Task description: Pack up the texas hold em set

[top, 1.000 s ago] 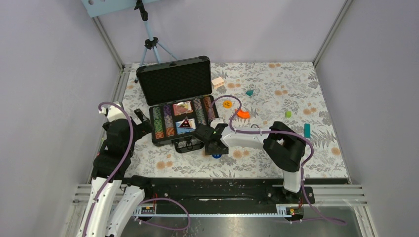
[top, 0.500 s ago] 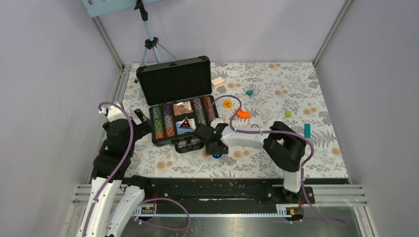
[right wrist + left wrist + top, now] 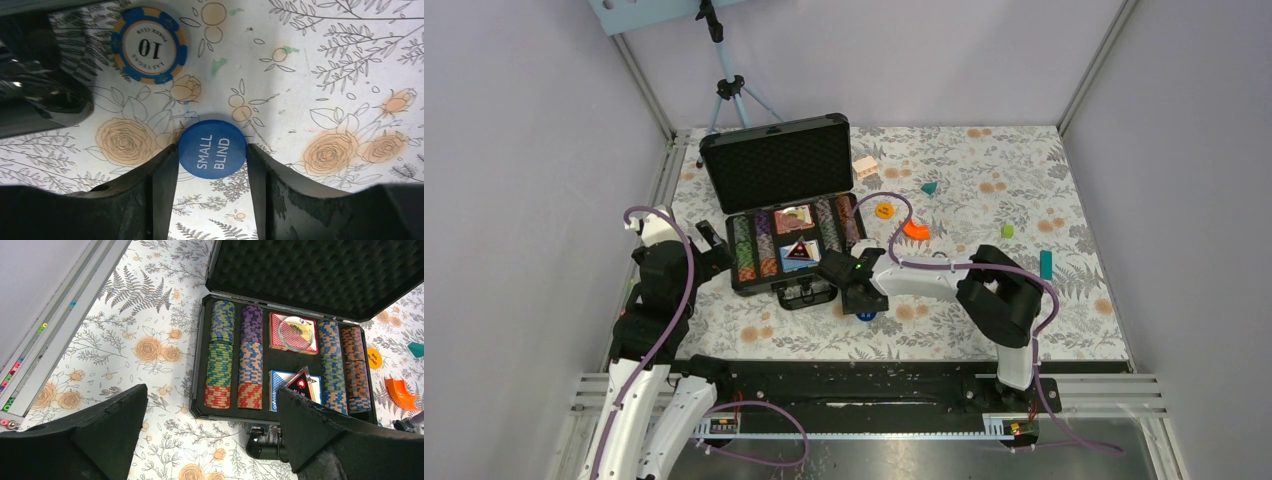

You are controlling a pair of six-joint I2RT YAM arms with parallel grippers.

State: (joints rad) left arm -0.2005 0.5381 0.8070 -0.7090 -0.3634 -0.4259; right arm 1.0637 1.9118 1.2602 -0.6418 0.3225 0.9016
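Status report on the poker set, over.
Left end effector open beside open black textured briefcase. Right end effector shut on blue round SMALL BLIND disc on table. Blue-and-orange 10 chip loose nearby.

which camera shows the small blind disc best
Right wrist: the small blind disc sits centred between the jaws, lettering readable. Top external shows only a blue sliver beneath the right gripper; left wrist misses it.

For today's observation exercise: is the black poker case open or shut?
Open. The poker case has its foam-lined lid raised behind the tray, leaving the chip rows inside exposed.
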